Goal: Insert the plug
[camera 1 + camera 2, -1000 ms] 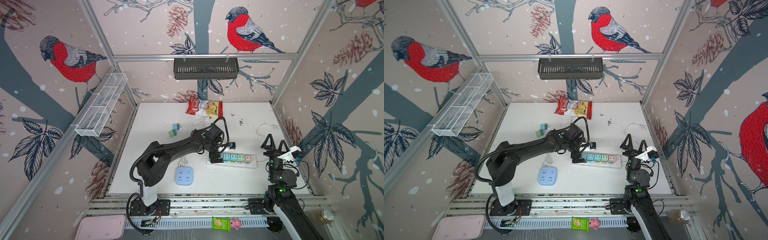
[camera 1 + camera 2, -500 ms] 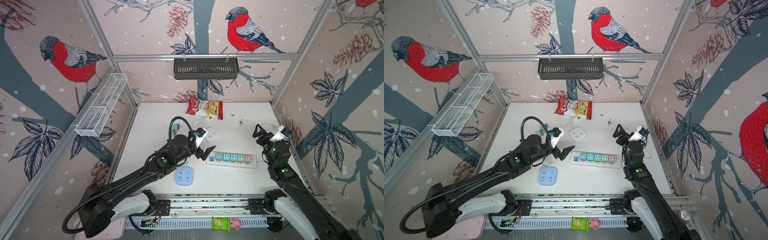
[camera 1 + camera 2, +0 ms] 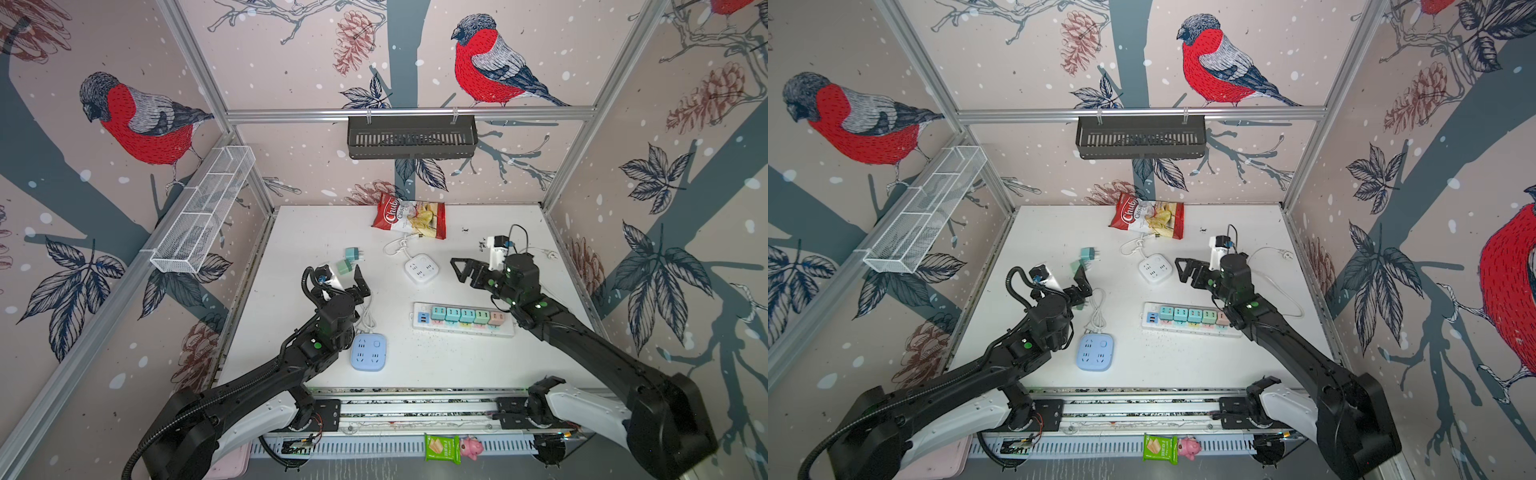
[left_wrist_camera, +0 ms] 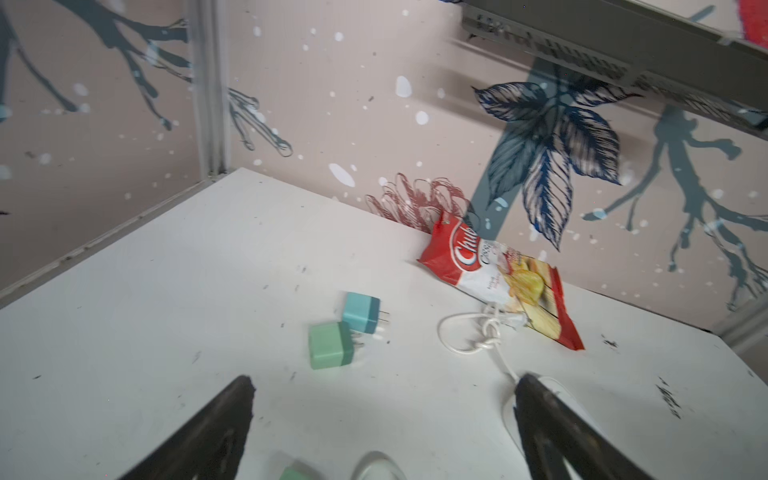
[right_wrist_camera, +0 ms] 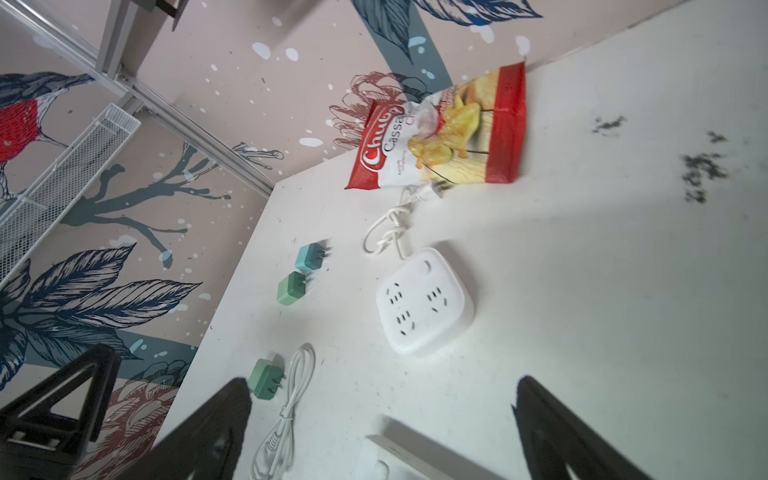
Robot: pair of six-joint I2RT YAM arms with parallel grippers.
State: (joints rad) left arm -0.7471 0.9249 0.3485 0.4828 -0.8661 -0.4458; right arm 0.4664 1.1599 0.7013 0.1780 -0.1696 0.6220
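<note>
Honestly, with my left claw (image 4: 384, 380) and right claw (image 5: 382, 384) both gaping wide and empty, and the green plug (image 4: 330, 345) lying on the desk (image 4: 166, 311) just beside a teal plug (image 4: 360, 312), I judge an off-centre pinch could skid it away.

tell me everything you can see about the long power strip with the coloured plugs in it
The long power strip is a white plastic-looking bar lying flat on the white table, right of centre. A blue port section sits at its left end. Five block plugs stand in its sockets in a tight row: four teal or green, then a pink one at the right end. The right arm passes close by that end; contact cannot be told.
</note>
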